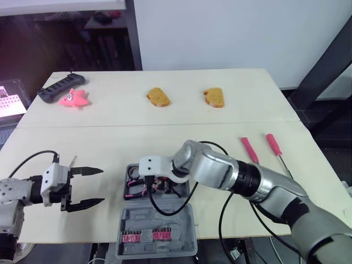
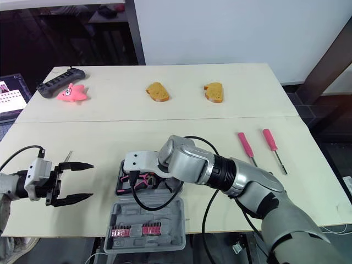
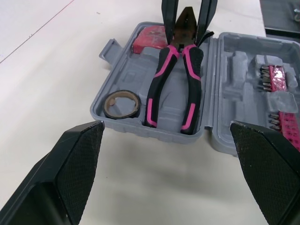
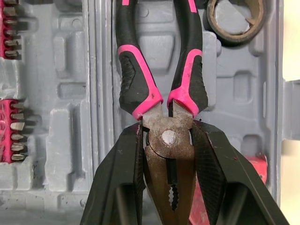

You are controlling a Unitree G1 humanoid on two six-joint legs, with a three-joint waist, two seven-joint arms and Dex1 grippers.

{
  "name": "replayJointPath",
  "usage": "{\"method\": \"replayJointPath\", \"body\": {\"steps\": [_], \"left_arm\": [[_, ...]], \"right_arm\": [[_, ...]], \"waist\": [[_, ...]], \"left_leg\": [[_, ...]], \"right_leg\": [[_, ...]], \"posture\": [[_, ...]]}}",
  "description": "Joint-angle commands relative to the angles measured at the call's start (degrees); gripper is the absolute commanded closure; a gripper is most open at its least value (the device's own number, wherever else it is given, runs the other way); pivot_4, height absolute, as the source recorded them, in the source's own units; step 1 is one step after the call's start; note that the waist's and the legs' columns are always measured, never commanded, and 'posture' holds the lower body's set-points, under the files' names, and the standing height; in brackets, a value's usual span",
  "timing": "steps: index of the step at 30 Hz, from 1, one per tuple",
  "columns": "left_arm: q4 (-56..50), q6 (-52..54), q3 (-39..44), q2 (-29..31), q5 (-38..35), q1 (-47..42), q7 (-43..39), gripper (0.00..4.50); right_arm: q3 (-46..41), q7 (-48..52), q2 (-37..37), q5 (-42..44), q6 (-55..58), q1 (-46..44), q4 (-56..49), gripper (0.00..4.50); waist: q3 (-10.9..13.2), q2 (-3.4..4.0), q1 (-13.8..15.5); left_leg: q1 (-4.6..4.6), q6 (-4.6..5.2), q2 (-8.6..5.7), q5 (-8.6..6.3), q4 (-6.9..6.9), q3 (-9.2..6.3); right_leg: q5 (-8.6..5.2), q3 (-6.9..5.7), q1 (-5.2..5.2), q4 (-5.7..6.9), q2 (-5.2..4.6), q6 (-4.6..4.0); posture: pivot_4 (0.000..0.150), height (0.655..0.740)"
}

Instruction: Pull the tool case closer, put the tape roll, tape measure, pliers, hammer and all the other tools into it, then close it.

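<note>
The tool case point(image 1: 165, 220) lies open at the near edge of the surface point(image 1: 220, 110), its lid toward the robot with rows of pink bits point(image 1: 143, 236) clipped in it; the right end effector point(image 4: 168, 136) hangs over the case's tray, clenched on the metal head of the pliers point(image 3: 192, 70), one black finger on either side of the pivot; the pink-and-black handles point down into the tray (whether they touch its floor I cannot tell). The tape roll point(image 3: 122, 114) lies flat inside the case, just beside the pliers' handles; a red thing point(image 3: 150, 38) sits in a far corner of the case, too hidden to name. To the left of the case, apart from it, the left end effector point(image 1: 99, 186) hovers with its fingers spread wide, grasping nothing. Two pink-handled screwdrivers point(image 1: 249, 149) lie side by side well to the right of the case.
</note>
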Motion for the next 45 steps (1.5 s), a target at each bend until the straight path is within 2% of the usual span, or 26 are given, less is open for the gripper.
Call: {"method": "replayJointPath", "body": {"steps": [1,13,15,18,20,21,29,30,31,33,37,39,45], "left_arm": [[-1.5,-0.6,0.7,0.4,-0.5,0.4,0.3,0.0],[-1.7,-0.3,0.3,0.4,-0.2,0.2,0.8,0.0],[-1.4,-0.5,0.3,0.4,-0.1,-0.1,0.8,0.0],[-1.2,-0.6,0.2,0.3,0.0,-0.3,0.8,0.0],[-1.0,-0.6,0.1,0.3,0.1,-0.4,0.8,0.0],[-1.0,-0.6,0.0,0.2,0.1,-0.5,0.9,0.0],[-0.7,-0.5,0.0,0.1,0.3,-0.9,1.2,0.0],[-0.7,-0.5,0.1,0.1,0.3,-0.9,1.2,0.0],[-0.7,-0.5,0.1,0.1,0.3,-0.9,1.2,0.0],[-0.7,-0.5,0.1,0.1,0.3,-1.0,1.2,0.0],[-0.7,-0.4,0.1,0.1,0.4,-0.9,1.2,0.0],[-0.7,-0.4,0.1,0.1,0.5,-0.9,1.3,0.0],[-0.8,-0.4,0.2,0.1,0.5,-0.8,1.4,0.0]], "right_arm": [[0.1,-0.5,0.7,0.5,-0.7,-0.1,-0.5,3.47],[1.3,-2.0,0.5,0.1,-2.7,2.9,2.3,3.47],[1.1,-2.3,0.4,0.0,-2.7,3.3,2.9,2.46],[0.9,-2.5,0.5,0.1,-2.8,3.4,3.2,1.22],[0.6,-2.9,0.7,-0.2,-3.4,3.5,3.9,0.15],[-0.2,-3.0,1.0,0.0,-3.5,3.5,4.2,0.03],[-7.6,-3.9,3.9,2.0,-4.1,3.5,4.1,0.03],[-8.1,-3.9,4.3,2.3,-4.2,3.7,3.9,0.56],[-8.6,-4.1,4.7,2.5,-4.3,3.9,3.8,0.81],[-8.8,-4.4,5.2,2.6,-4.6,4.2,3.8,1.72],[-8.3,-5.5,7.0,2.0,-6.5,5.5,5.2,3.72],[-8.3,-6.1,7.8,1.8,-7.2,6.0,6.2,4.48],[-7.0,-6.7,8.6,0.5,-9.6,7.2,9.4,4.48]], "waist": [[0.0,0.0,0.0],[0.0,0.02,-1.4],[0.0,0.02,-1.5],[0.0,0.03,-1.5],[0.0,0.0,-1.5],[0.0,0.02,-1.5],[0.0,0.03,-1.4],[0.0,0.03,-1.4],[0.0,0.03,-1.4],[0.0,0.03,-1.5],[0.0,0.03,-1.4],[0.0,0.04,-1.4],[0.0,0.04,-1.4]], "left_leg": [[0.01,0.0,0.0,0.0,0.0,0.0],[0.05,0.0,0.01,0.0,-0.04,-0.01],[0.06,0.0,0.02,0.0,-0.05,-0.01],[0.01,0.0,0.01,0.0,-0.04,-0.03],[0.02,0.0,0.01,0.0,-0.03,-0.02],[0.03,0.0,0.01,0.0,-0.05,-0.03],[0.01,0.0,0.01,0.0,-0.05,-0.03],[0.0,0.0,0.01,0.0,-0.05,-0.03],[0.0,0.0,0.01,0.0,-0.05,-0.03],[0.01,0.0,0.01,0.0,-0.06,-0.03],[0.0,0.0,0.01,0.0,-0.05,-0.03],[0.01,0.0,0.01,0.0,-0.05,-0.03],[0.01,0.0,0.01,0.0,-0.05,-0.03]], "right_leg": [[0.0,0.0,0.0,0.0,0.0,0.0],[0.0,0.0,0.0,0.02,0.02,0.0],[0.0,0.0,0.0,0.02,0.03,0.0],[0.0,0.0,0.0,0.01,0.02,0.0],[0.0,0.01,-0.01,0.0,0.01,0.0],[0.0,0.0,-0.01,0.0,0.03,0.0],[0.0,0.0,-0.01,0.0,0.02,-0.01],[0.0,0.0,-0.01,0.0,0.02,-0.01],[0.0,0.0,-0.01,0.0,0.02,-0.01],[0.0,0.0,-0.01,0.0,0.02,-0.01],[0.0,0.0,-0.01,0.0,0.02,-0.01],[0.0,0.0,-0.01,0.0,0.02,-0.01],[0.0,0.0,-0.01,0.0,0.02,-0.01]], "posture": [[0.15,0.74],[0.15,0.74],[0.15,0.74],[0.15,0.74],[0.15,0.74],[0.15,0.74],[0.15,0.74],[0.15,0.74],[0.15,0.74],[0.15,0.74],[0.15,0.74],[0.15,0.74],[0.15,0.74]]}}
